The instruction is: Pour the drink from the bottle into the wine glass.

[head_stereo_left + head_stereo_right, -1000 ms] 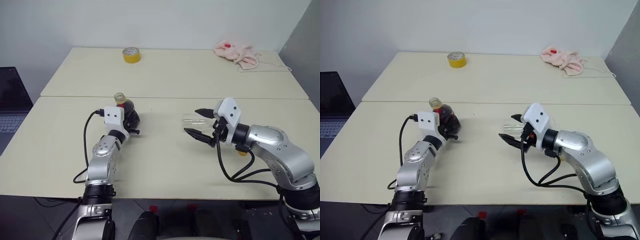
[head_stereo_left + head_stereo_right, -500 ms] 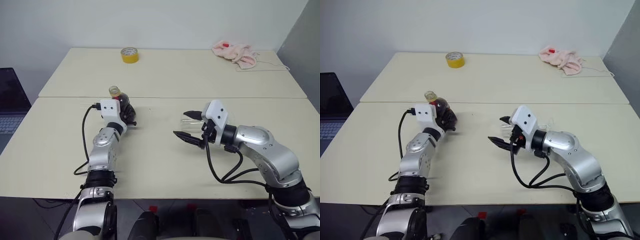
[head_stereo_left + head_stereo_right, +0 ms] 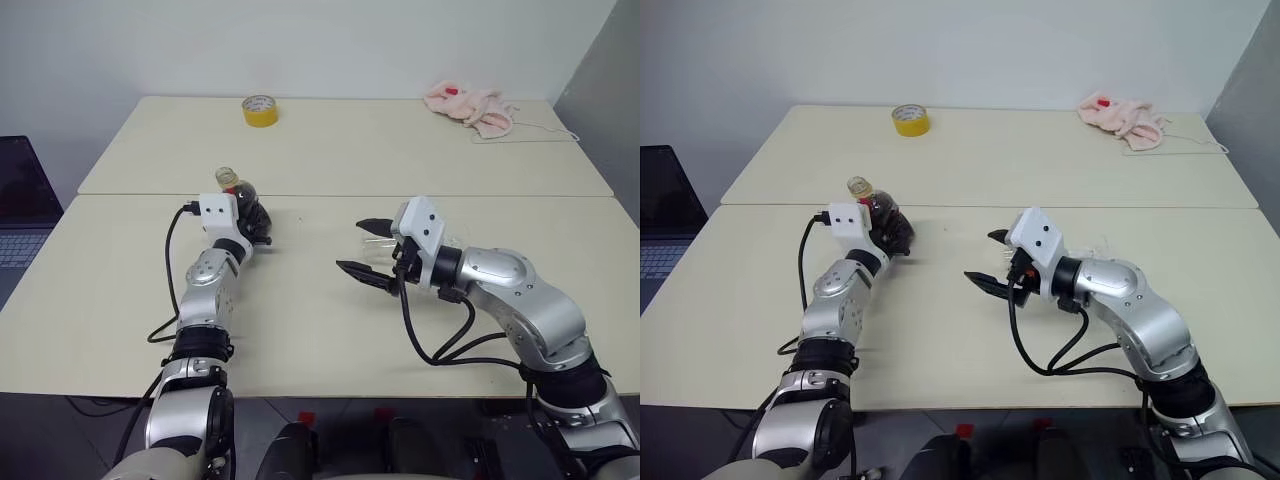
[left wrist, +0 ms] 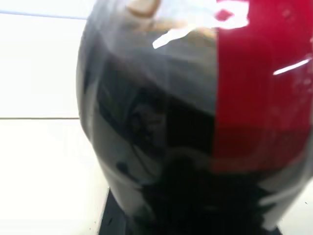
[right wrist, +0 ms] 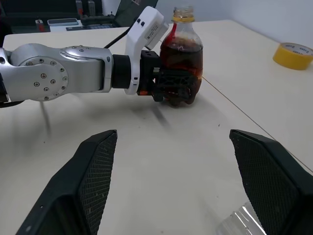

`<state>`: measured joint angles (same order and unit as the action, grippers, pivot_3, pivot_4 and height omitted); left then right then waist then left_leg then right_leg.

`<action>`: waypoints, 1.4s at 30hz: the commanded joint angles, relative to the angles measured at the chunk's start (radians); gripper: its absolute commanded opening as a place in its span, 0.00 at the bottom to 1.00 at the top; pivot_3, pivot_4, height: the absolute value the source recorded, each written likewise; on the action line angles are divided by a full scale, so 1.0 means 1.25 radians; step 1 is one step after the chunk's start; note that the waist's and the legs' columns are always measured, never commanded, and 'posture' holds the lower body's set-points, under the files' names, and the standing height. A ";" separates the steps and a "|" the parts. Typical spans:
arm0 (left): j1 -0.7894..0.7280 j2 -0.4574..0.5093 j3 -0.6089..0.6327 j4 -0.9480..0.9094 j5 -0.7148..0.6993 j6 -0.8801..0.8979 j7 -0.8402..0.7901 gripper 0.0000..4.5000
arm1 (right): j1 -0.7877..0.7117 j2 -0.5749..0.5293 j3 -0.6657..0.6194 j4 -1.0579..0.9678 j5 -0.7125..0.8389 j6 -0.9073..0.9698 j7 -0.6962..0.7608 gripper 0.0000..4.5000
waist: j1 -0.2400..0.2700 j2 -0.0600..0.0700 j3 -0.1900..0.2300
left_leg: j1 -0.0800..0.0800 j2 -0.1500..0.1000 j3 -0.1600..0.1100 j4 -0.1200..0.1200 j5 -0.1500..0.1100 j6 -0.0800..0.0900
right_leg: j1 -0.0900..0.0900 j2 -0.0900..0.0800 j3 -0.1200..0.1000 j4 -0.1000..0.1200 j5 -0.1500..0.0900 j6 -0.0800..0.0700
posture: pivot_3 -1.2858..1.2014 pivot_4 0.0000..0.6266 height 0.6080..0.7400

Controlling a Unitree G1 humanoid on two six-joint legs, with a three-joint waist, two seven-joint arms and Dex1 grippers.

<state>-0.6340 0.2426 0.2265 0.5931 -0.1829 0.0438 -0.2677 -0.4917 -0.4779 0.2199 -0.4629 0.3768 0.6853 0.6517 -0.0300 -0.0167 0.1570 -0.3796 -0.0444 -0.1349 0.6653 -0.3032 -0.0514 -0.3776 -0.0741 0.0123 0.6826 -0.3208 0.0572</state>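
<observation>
Standing on a cream table (image 3: 330, 330) against a white wall, the bottle (image 5: 181, 68) of drink (image 5: 182, 58) sits in the left gripper (image 5: 176, 89), whose grip cannot be judged, opposite the partly open right gripper (image 3: 360, 248).

Item one: yellow tape roll (image 3: 260, 110), lying flat on the far cream table (image 3: 380, 150), well beyond the left pincer (image 3: 257, 228) and nearly straight ahead of it. Item two: crumpled pink cloth (image 3: 470, 106) with a small red spot, on the same far table, well beyond the right pincer (image 3: 350, 245) and out to its right, a thin white cord (image 3: 545, 130) trailing beside it. Item three: near cream table (image 3: 300, 330), butted against the far one beneath both pincers, with a dark open laptop (image 3: 20, 215) off its edge, far to the left of the left pincer.
</observation>
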 commanded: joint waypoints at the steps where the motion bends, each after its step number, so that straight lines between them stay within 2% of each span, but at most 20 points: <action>1: -0.006 0.012 0.004 0.019 0.003 -0.015 0.009 0.53 | -0.016 0.004 -0.006 -0.019 0.004 -0.003 0.004 0.88 | -0.002 0.000 0.000 | 0.000 0.000 0.000 0.000 0.000 0.000 | 0.000 0.000 0.000 0.000 0.000 0.000 | 0.52 0.24 1.00; 7: -0.004 0.022 -0.007 0.026 0.019 -0.038 0.008 0.97 | -0.017 0.006 -0.008 -0.017 0.003 -0.005 0.007 0.88 | -0.002 0.000 0.000 | -0.001 0.000 0.000 0.000 0.000 0.000 | -0.002 0.000 0.000 0.000 0.000 0.000 | 0.52 0.24 1.00; 8: -0.003 0.022 -0.007 0.024 0.018 -0.039 0.008 0.99 | -0.016 0.006 -0.008 -0.016 0.003 -0.005 0.007 0.88 | -0.002 0.000 0.000 | -0.001 0.000 0.000 0.000 0.000 0.000 | -0.002 0.000 0.000 0.000 0.000 0.000 | 0.52 0.24 1.00; 18: 0.057 0.019 -0.015 -0.057 0.022 -0.047 0.004 0.99 | -0.010 0.001 -0.014 -0.021 0.005 -0.009 0.015 0.88 | -0.002 0.000 0.000 | -0.001 0.000 0.000 0.000 0.000 0.000 | -0.002 0.000 0.001 0.000 0.000 0.000 | 0.52 0.24 1.00; 22: 0.118 0.028 -0.037 -0.133 0.028 -0.027 -0.020 0.99 | -0.001 -0.010 -0.021 -0.027 -0.001 -0.011 0.016 0.88 | -0.002 0.000 0.000 | -0.001 0.000 0.000 -0.001 0.000 0.000 | -0.002 0.000 0.001 0.000 0.000 0.000 | 0.52 0.24 1.00; 33: 0.320 0.061 -0.009 -0.434 -0.009 0.117 -0.020 0.99 | 0.085 -0.089 -0.087 -0.087 0.021 -0.003 0.028 0.88 | -0.001 0.000 0.000 | -0.001 0.000 0.001 -0.001 0.000 0.000 | -0.002 0.000 0.001 0.000 0.000 0.000 | 0.52 0.24 1.00; 36: 0.380 0.100 -0.020 -0.543 -0.036 0.168 -0.077 0.99 | 0.132 -0.112 -0.122 -0.109 0.028 0.003 0.025 0.88 | 0.000 0.000 0.000 | -0.001 0.001 0.000 -0.001 0.000 0.000 | -0.001 0.000 0.001 0.000 0.000 0.000 | 0.52 0.24 1.00; 42: 0.458 0.230 -0.023 -0.734 -0.145 0.288 -0.240 0.99 | 0.222 -0.141 -0.192 -0.146 0.023 -0.005 -0.006 0.88 | 0.001 0.000 0.000 | -0.001 0.001 0.001 -0.001 0.000 0.000 | -0.001 0.000 0.002 -0.001 0.000 0.000 | 0.52 0.24 1.00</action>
<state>-0.0648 0.5054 0.1908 -0.2482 -0.3151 0.3724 -0.5175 -0.2163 -0.6451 0.0165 -0.5955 0.4092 0.7003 0.6588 -0.0290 -0.0162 0.1571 -0.3798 -0.0432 -0.1339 0.6641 -0.3036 -0.0507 -0.3779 -0.0735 0.0146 0.6820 -0.3209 0.0570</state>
